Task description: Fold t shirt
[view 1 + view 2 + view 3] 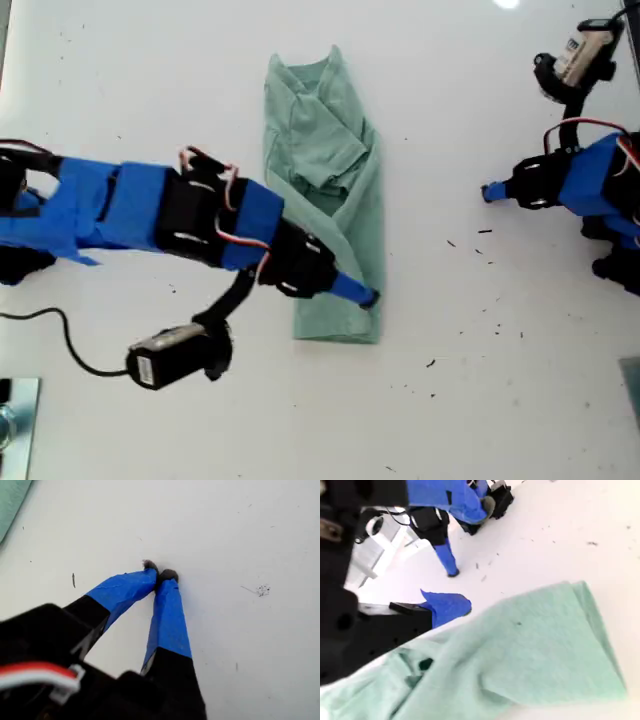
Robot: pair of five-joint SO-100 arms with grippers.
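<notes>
The t shirt (325,170) lies mid-table in the exterior view, pale green and folded into a long narrow strip with a sleeve bunched on top. My second gripper (368,297) reaches in from the exterior view's left and has its tip above the strip's edge near the hem. In the second wrist view one blue finger (447,607) shows just above the cloth (535,650); the other jaw is at the top left. My first gripper (487,192) is shut on nothing, tips (160,572) touching over bare table, apart from the shirt's edge (10,505).
The white table (450,400) carries small dark specks between the shirt and the first arm (445,550). A black camera on a cable (170,362) hangs from the second arm. A metal piece (15,420) sits at the exterior view's lower left corner.
</notes>
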